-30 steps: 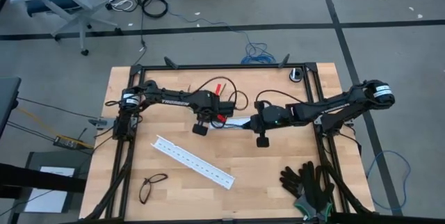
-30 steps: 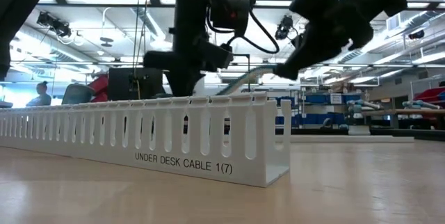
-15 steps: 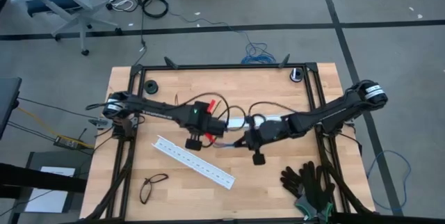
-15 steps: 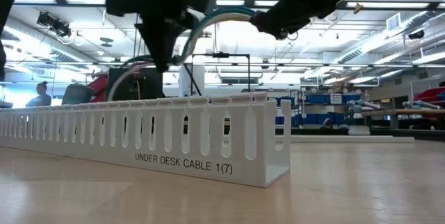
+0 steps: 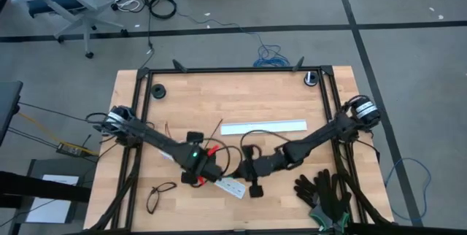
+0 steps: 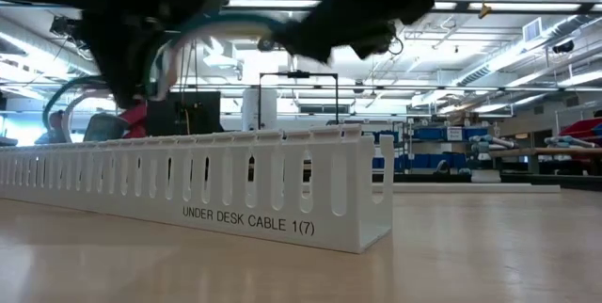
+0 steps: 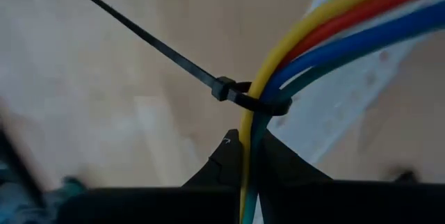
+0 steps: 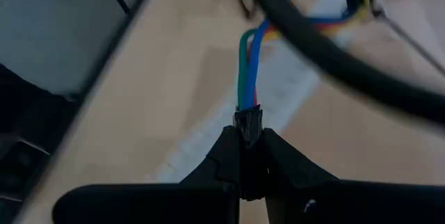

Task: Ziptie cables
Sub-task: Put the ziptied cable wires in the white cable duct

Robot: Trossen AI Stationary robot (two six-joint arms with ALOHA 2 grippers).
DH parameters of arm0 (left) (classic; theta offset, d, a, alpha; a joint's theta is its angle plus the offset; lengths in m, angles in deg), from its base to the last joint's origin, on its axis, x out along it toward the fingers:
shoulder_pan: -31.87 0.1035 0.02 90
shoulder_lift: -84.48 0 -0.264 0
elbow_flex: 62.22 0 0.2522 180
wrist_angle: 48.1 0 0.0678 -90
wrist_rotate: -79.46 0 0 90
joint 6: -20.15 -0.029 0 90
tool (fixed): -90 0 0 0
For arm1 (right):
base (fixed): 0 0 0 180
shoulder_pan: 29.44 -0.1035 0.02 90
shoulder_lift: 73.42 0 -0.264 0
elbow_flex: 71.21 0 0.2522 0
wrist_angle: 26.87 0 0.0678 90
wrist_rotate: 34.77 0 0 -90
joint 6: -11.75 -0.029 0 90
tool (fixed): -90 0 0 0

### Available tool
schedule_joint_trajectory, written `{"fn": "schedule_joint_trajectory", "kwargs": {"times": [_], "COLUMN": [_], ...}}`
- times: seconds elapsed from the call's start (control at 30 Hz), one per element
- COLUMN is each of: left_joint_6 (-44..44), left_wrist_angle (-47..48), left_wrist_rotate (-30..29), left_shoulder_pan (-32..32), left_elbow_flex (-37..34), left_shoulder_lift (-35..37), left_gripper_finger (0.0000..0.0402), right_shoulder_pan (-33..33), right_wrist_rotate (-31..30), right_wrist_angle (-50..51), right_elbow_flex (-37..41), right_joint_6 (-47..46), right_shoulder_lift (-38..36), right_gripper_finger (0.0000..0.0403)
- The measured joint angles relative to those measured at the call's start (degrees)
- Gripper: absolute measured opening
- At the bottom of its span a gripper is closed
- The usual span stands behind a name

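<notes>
left gripper (image 7: 245,156) pinching smooth bundled cables (image 7: 327,26), thin black ziptie (image 7: 229,92)

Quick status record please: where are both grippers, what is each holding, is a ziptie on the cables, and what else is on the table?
left gripper: jaws shut on the cables, over the slotted rail
right gripper: jaws shut on the cables' other end
ziptie: looped around the cables, tail sticking out
flat white rail: lying apart, mid-table
gloves: near right corner
glasses: near left edge
</notes>
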Motion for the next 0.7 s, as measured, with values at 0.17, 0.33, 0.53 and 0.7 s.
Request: {"fn": "schedule_joint_trajectory", "kwargs": {"times": [0.17, 0.33, 0.53, 0.7], "left_joint_6": [4.8, 7.1, 7.8, 7.9], "left_wrist_angle": [-3.9, -5.9, -10.6, -16.1], "left_wrist_rotate": [0.7, 0.2, 0.1, 0.1], "left_shoulder_pan": [-4.9, -6.9, -6.6, -6.5], "left_elbow_flex": [-1.9, -2.6, -5.6, -10.8], "left_shoulder_lift": [0.0, 0.0, 0.0, 0.0], "left_gripper_finger": [0.0000, 0.0000, 0.0001, 0.0007], "right_shoulder_pan": [-2.9, -4.6, -5.3, -5.9], "right_wrist_rotate": [-1.7, -5.5, -12.6, -13.4], "right_wrist_angle": [0.5, 2.5, 4.5, 6.3], "right_elbow_flex": [-3.4, -5.8, -5.9, -5.9], "right_joint_6": [-4.4, -9.3, -15.9, -20.2], "right_shoulder_lift": [3.0, 6.6, 7.4, 7.5], "right_gripper_finger": [0.0017, 0.0017, 0.0027, 0.0024]}}
